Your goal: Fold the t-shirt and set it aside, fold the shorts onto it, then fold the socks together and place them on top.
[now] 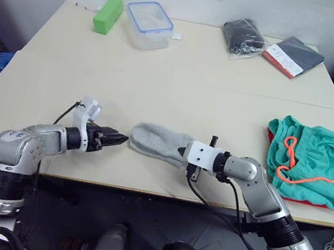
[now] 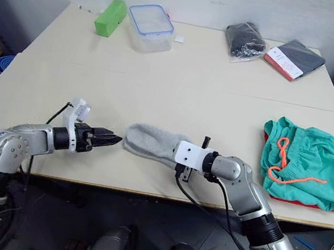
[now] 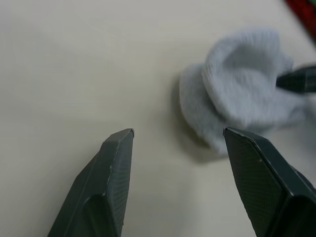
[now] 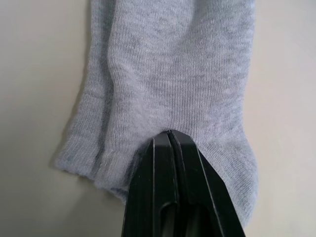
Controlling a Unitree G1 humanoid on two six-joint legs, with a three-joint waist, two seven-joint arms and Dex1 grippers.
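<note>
The light-grey socks (image 1: 158,141) lie as one flat bundle near the table's front edge. My right gripper (image 1: 182,150) is shut on their right end; in the right wrist view its closed tips (image 4: 169,134) pinch the knit socks (image 4: 173,69). My left gripper (image 1: 121,137) hovers just left of the socks, open with nothing between its fingers (image 3: 116,168). Across the open gap the socks (image 3: 237,98) lie a little beyond the tips. At the table's right side the teal-green shorts (image 1: 309,162) with an orange drawstring lie on the red t-shirt (image 1: 270,135), of which just thin edges show.
Along the far edge of the table (image 1: 178,89) stand a green box (image 1: 108,14) and a clear blue-rimmed container (image 1: 148,25). Further right lie a black bagged bundle (image 1: 243,37) and a dark packet (image 1: 293,56). A blue bin (image 1: 0,62) stands off the table's left side.
</note>
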